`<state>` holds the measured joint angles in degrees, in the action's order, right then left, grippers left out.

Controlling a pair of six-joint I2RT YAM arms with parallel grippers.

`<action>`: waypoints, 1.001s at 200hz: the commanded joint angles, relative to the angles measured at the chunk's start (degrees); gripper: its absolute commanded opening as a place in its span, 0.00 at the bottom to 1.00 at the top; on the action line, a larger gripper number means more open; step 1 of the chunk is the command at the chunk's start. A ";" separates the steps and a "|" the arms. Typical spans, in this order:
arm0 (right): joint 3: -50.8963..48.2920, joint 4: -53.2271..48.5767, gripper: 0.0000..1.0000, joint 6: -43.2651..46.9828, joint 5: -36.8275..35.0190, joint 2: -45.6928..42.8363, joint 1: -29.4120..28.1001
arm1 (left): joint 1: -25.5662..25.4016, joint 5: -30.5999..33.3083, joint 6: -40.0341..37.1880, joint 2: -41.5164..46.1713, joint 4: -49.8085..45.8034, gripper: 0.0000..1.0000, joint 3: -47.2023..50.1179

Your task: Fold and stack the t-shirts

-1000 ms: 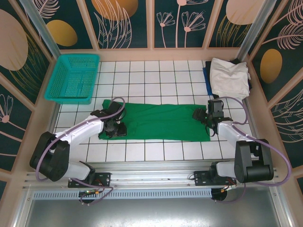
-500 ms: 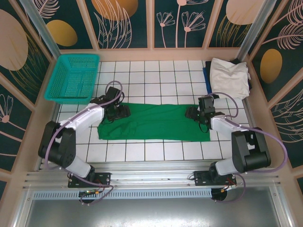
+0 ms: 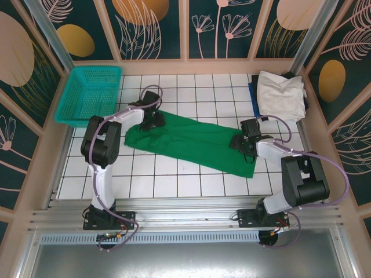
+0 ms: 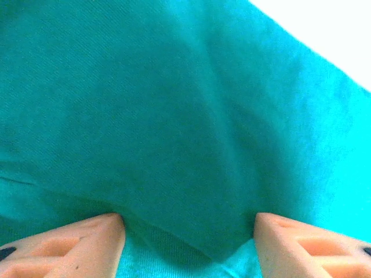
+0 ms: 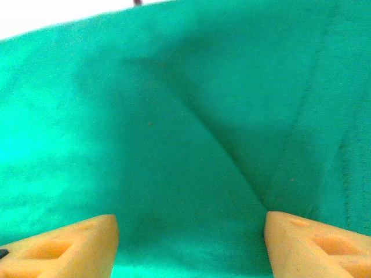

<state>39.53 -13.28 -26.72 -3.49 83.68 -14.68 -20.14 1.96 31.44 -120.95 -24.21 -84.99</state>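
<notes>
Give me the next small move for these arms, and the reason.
Probably keep both grippers open and go on turning the shirt, its left end sliding to the back: the left gripper and right gripper sit open at opposite ends of the green t-shirt, cloth ridged between their fingers, nothing pinched yet.

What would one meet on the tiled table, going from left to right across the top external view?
teal plastic mesh basket → emerald green cloth t-shirt → off-white cloth t-shirt

Robot test cell, white tiled tabletop [image 3: 191, 186] mid-frame, floral wall panels [image 3: 215, 29] along the top, aluminium mounting rail [image 3: 185, 219] at bottom.
</notes>
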 commanded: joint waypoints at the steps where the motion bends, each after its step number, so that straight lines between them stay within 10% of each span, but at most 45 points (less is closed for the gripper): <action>1: 2.53 -7.78 0.68 -4.21 -3.83 -3.51 -4.89 | 0.22 -0.37 -4.59 -7.94 -1.83 0.62 -8.42; 82: 7.51 -6.42 0.68 -3.69 -6.33 4.26 -11.07 | 0.26 -9.73 -6.57 -25.59 -6.88 0.63 -43.21; 152: 1.51 -9.70 0.68 -10.48 -7.76 3.57 -16.35 | 0.27 -0.70 -4.85 -4.00 -4.08 0.75 -23.25; 200: 3.21 -13.83 0.68 -11.69 -7.91 0.81 -22.46 | 0.27 -8.12 1.05 -1.92 6.03 0.72 -9.36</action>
<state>42.30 -21.89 -36.25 -10.63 86.48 -34.76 -20.14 -2.07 28.77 -119.07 -23.20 -97.58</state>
